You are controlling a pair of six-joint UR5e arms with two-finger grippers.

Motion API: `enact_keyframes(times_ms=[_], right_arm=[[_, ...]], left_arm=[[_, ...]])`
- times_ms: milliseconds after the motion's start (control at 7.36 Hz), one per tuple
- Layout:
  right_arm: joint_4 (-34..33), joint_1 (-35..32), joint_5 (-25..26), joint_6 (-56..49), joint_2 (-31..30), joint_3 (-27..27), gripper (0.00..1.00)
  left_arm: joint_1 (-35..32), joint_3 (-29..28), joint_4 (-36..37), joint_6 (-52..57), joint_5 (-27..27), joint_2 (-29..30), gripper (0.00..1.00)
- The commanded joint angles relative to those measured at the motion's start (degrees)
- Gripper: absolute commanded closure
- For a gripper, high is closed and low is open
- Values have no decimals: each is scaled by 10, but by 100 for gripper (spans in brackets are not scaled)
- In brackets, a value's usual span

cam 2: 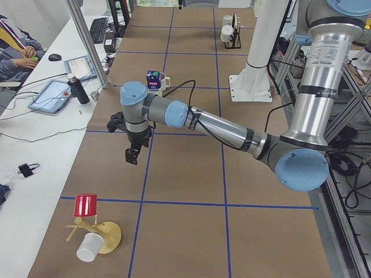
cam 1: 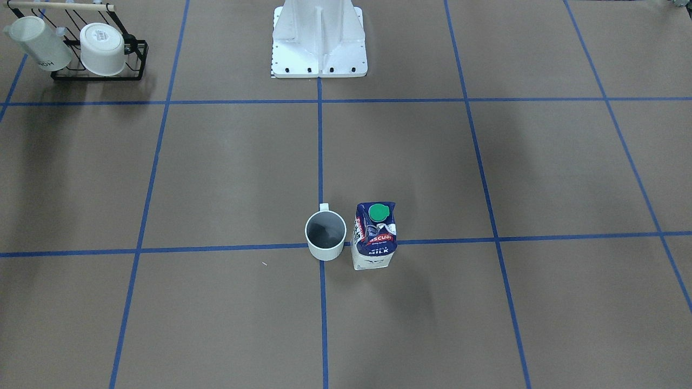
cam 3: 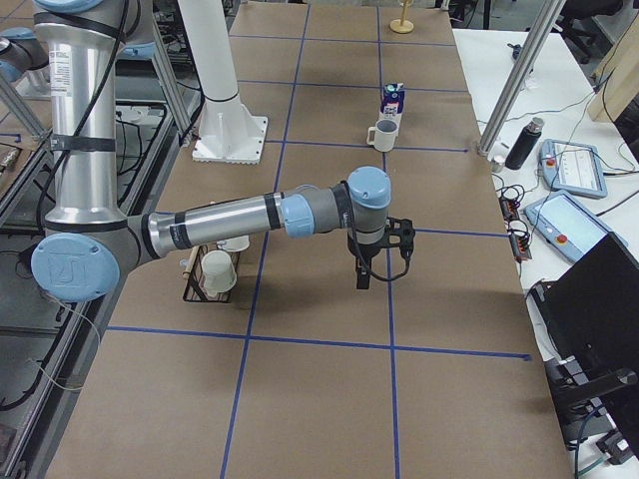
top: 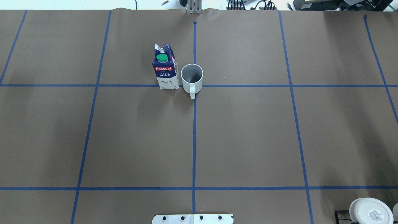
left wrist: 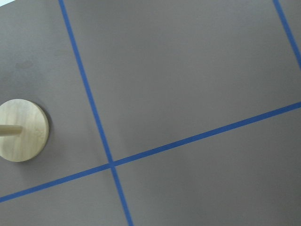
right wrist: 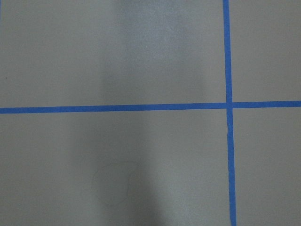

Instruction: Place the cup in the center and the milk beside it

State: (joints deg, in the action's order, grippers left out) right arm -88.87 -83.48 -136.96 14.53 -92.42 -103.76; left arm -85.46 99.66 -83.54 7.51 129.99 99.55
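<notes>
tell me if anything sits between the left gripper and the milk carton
Nothing visible does. In the left side view the left gripper hangs above the table, and only tabletop shows between it and the milk carton. The cup stands beside the carton.

Brown desk (top: 248, 140) gridded with blue tape (top: 194, 149), cup (top: 192, 77) upright on a tape crossing, milk (top: 165, 70) just beside it, wire rack (cam 1: 97, 77) at a corner

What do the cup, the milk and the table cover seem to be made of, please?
The cup: probably glazed ceramic, with a smooth white wall and grey inside. The milk: coated printed cardboard with a folded gable and a plastic-looking green cap. The table cover: likely matte brown paper, marked with blue tape.
</notes>
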Motion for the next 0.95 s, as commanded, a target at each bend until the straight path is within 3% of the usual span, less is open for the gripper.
enact_keyframes(times_ms=[0, 272, 816], right_arm=[[2, -14, -12, -13, 5, 1, 0], [1, -14, -3, -9, 14, 4, 0], [1, -14, 19, -11, 36, 20, 0]], left_arm=[[-9, -10, -12, 38, 9, -15, 1], [-9, -10, -15, 39, 9, -30, 1], [-11, -19, -86, 31, 10, -72, 1]])
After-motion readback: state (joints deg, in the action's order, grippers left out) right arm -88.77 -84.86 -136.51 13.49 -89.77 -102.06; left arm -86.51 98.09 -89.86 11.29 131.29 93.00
